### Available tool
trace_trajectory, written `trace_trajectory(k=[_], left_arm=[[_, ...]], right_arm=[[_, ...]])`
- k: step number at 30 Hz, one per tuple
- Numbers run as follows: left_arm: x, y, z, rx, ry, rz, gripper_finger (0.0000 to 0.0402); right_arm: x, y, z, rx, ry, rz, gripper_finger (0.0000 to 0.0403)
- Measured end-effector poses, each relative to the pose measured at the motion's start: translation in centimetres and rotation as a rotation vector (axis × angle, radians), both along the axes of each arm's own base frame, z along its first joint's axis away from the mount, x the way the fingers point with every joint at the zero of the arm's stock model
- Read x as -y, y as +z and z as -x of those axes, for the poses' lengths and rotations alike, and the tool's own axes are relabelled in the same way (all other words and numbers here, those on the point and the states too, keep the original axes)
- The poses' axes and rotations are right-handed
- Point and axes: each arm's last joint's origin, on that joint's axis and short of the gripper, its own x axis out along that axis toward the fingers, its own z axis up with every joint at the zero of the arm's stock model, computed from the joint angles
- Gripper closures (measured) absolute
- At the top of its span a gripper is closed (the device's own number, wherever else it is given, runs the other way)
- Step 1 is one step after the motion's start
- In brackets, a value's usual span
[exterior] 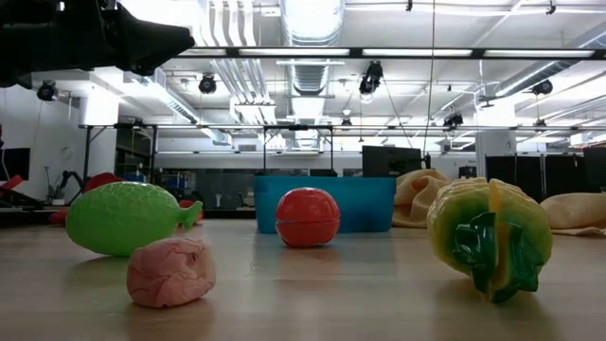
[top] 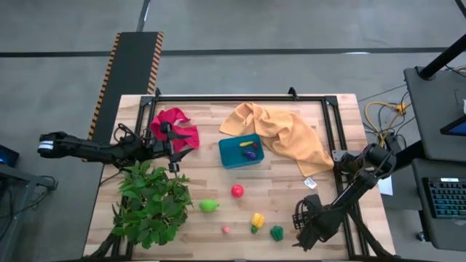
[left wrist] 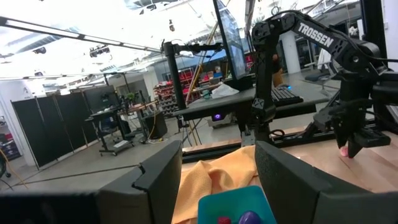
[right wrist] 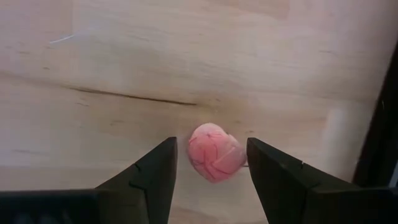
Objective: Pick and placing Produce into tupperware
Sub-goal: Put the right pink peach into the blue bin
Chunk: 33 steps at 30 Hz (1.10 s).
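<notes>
The teal tupperware (top: 239,151) sits mid-table with a purple and a yellow piece inside. Loose on the wood lie a light green piece (top: 209,206), a red one (top: 237,191), a yellow one (top: 257,220), a dark green one (top: 277,233) and a small pink one (top: 226,230). My right gripper (top: 304,222) is at the near right corner, pointing down and open. Its fingers stand on either side of another pink piece (right wrist: 214,158). My left gripper (top: 175,149) hovers open beside the red cloth, left of the tupperware (left wrist: 239,205). My right gripper comes from above with its fingers astride the pink piece (right wrist: 214,158). A narrow gap shows at one finger (right wrist: 163,171), and the other finger (right wrist: 264,171) sits right at its side. I cannot tell whether it touches the piece, or whether the piece rests on the table.
A leafy green plant (top: 149,204) fills the near left corner. A red cloth (top: 175,125) lies at the far left. A mustard-yellow cloth (top: 284,135) is spread right of the tupperware. Black rails (top: 338,131) run along the far and right edges.
</notes>
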Motion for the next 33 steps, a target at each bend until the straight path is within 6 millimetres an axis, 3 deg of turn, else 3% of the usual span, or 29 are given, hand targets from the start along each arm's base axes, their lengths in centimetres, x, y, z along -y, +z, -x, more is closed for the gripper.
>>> trace_trajectory(k=[7, 17, 21, 28, 33], left_arm=[[0.0, 0.0, 0.0, 0.0, 0.0, 0.0, 0.0212], [0.0, 0.0, 0.0, 0.001, -0.001, 0.0, 0.0212], [0.0, 0.0, 0.0, 0.001, 0.0, 0.0, 0.0212], [0.0, 0.0, 0.0, 0.001, 0.0, 0.0, 0.0212], [0.0, 0.0, 0.0, 0.001, 0.0, 0.0, 0.0212]], right_arm=[[0.0, 0.0, 0.0, 0.0, 0.012, -0.008, 0.0231], [0.0, 0.1, -0.1, 0.053, 0.058, 0.014, 0.0328], [0.2, 0.2, -0.3, 0.105, 0.092, 0.046, 0.0344], [0.6, 1.7, -0.9, 0.317, 0.17, 0.169, 0.0347], [1.3, 4.5, -1.4, 0.58, 0.262, 0.32, 0.0348]])
